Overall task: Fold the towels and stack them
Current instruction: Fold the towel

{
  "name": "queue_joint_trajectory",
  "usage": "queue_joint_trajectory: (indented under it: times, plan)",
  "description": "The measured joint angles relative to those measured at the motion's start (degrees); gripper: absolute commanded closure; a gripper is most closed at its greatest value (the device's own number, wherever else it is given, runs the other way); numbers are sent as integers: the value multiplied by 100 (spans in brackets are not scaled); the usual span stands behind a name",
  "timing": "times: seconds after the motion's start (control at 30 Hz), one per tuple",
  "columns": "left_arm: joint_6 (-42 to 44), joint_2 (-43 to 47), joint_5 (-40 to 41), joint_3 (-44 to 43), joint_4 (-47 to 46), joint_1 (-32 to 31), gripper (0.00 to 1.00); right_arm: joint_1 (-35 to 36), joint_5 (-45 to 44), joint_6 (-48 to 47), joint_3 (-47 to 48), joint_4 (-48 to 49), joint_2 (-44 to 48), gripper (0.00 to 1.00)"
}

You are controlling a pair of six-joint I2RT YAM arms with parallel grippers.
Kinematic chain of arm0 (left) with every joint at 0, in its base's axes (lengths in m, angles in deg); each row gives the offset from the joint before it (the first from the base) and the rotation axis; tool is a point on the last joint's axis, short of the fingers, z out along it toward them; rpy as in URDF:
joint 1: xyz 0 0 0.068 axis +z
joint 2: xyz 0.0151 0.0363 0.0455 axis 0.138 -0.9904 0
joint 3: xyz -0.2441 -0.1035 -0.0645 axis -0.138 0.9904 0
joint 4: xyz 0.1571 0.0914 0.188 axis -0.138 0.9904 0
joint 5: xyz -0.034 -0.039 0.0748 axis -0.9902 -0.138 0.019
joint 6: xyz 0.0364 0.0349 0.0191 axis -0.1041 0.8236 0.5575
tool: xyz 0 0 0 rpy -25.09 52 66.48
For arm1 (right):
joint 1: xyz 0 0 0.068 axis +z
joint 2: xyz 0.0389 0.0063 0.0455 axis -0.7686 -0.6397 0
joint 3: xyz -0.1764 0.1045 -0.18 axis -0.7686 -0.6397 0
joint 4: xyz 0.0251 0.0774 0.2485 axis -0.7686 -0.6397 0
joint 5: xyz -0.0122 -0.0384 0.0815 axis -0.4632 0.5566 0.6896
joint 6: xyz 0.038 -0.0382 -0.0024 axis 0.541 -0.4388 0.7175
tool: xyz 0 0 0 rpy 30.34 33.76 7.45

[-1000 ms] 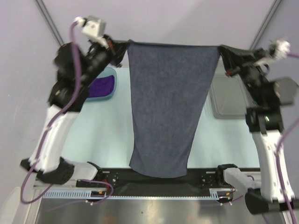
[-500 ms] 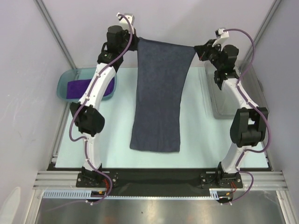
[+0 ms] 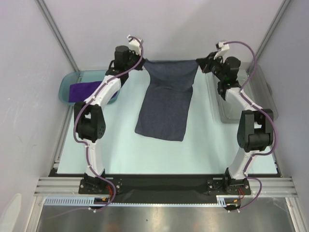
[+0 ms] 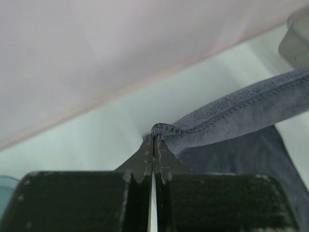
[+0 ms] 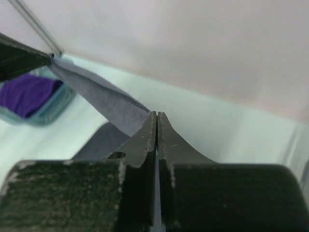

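Note:
A grey-blue towel (image 3: 164,104) is stretched by its far edge between my two grippers, near the back of the table. Its lower half lies flat on the pale table, and its upper part rises to the grippers. My left gripper (image 3: 145,62) is shut on the towel's far left corner (image 4: 161,129), the jaws pressed together (image 4: 154,137). My right gripper (image 3: 198,61) is shut on the far right corner, jaws together (image 5: 157,115), with the towel's hem (image 5: 104,96) running off to the left. A purple towel (image 3: 79,90) lies in the teal tray (image 3: 65,84).
The clear grey bin (image 3: 237,99) stands at the right, close beside the right arm. The teal tray (image 5: 50,111) sits at the far left. The back wall is just behind both grippers, and frame posts stand at the back corners.
Both arms have swung down and away toward the back wall. The towel, which hung high and full-length, now has its lower part laid on the table.

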Motion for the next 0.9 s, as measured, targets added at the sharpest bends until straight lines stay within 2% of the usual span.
queue_joint_trajectory:
  times: [0.2, 0.37, 0.6, 0.9]
  plan:
    - [66, 295, -46, 1274, -243, 15, 100, 227, -94, -17, -1032, -334, 212, 100]
    - [57, 866, -50, 2282, -393, 17, 100, 369, -203, -46, -1526, -691, 643, 100]
    - [20, 1624, -181, 3213, -573, 22, 100, 442, -348, -37, -2179, -1108, 1436, 100]
    - [-428, 2350, -306, 4234, -713, 22, 100, 717, -529, 57, -3165, -1563, 2299, 100]
